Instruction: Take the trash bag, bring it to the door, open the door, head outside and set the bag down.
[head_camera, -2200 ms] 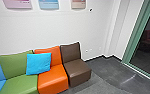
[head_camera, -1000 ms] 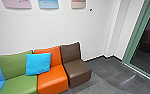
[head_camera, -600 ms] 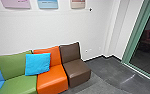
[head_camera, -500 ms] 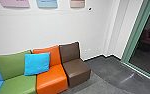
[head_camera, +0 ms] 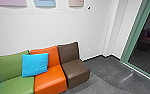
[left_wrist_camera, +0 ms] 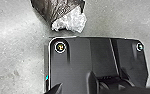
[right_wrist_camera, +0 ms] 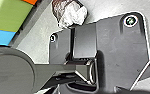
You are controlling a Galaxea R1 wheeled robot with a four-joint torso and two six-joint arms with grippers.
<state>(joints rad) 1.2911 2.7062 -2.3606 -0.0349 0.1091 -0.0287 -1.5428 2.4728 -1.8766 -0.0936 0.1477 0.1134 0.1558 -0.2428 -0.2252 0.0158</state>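
A trash bag (left_wrist_camera: pixel 47 10) lies just beside the robot's dark plate (left_wrist_camera: pixel 79 56), presumably close in for steadier carrying; whether either claw is spread or pinching, one cannot tell. From head-view centre, colorful seats (head_camera: pixel 49 82) sit toward eight o'clock, dark glass (head_camera: pixel 148 42) at three.

Smooth, leather-like upholstery with a soft sheen covers an orange seat (head_camera: pixel 51 78), a green seat (head_camera: pixel 14 86) and a brown seat (head_camera: pixel 74 71), alongside a cushion (head_camera: pixel 35 65) in what looks like lightly creased, matt cloth. The white wall (head_camera: pixel 41 30) has a matt finish. Smooth, glossy dark glass (head_camera: pixel 147 53) meets a satin green frame (head_camera: pixel 134 35), while the floor (head_camera: pixel 101 67) carries a dull shine. Thin, crinkled plastic forms the bag (left_wrist_camera: pixel 56 11), glossy on its dark part.
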